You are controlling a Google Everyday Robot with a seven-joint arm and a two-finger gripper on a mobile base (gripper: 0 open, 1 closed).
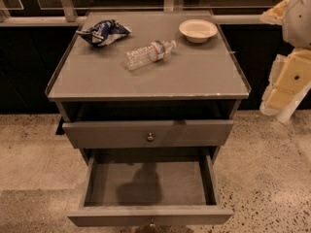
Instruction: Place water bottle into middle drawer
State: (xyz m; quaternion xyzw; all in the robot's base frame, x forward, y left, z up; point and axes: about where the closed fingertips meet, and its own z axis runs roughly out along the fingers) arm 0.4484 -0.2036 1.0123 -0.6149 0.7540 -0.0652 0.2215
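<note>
The water bottle (150, 54) lies on its side on the grey cabinet top (194, 76), near the back middle, cap pointing right. The middle drawer (150, 184) is pulled out below, its tray showing and holding nothing, with its knob (152, 223) at the bottom edge of the view. My gripper (285, 86), a cream-coloured part of the arm, hangs at the far right beside the cabinet, well away from the bottle and higher than the cabinet top's front edge.
A blue-and-white snack bag (104, 32) lies at the back left of the top and a white bowl (198, 30) at the back right. The grey drawer front above (150, 133) with a brass knob is pushed in. Speckled floor surrounds the cabinet.
</note>
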